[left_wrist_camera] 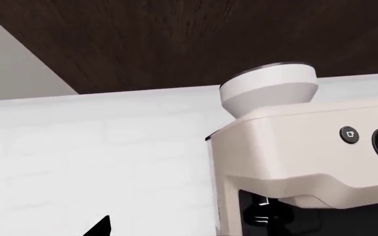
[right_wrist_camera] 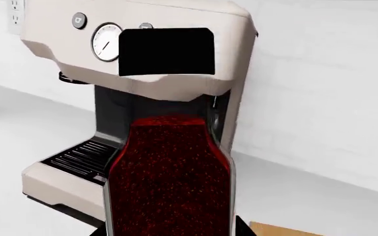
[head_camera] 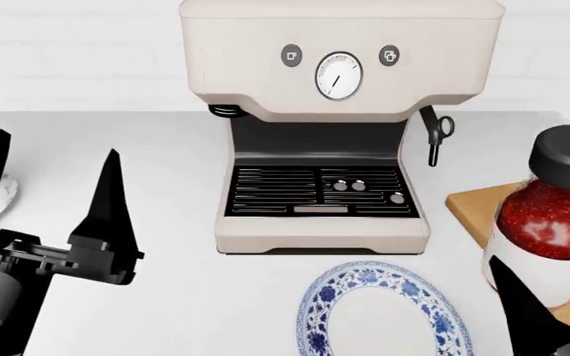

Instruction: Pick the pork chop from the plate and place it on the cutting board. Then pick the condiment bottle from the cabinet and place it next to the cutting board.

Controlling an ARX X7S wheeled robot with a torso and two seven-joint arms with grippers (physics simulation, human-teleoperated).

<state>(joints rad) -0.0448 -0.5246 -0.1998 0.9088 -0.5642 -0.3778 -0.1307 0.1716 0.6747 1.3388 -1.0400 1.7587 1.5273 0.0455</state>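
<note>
Upright condiment bottle (head_camera: 554, 215), black cap uppermost and long axis vertical, gripped by the right gripper (head_camera: 537, 311), of which one dark finger shows, over the largely hidden cutting board (head_camera: 473, 211) right of the espresso machine (head_camera: 329, 126); plate (head_camera: 384, 315) cropped; left gripper (head_camera: 53, 189) spread wide, empty.
</note>
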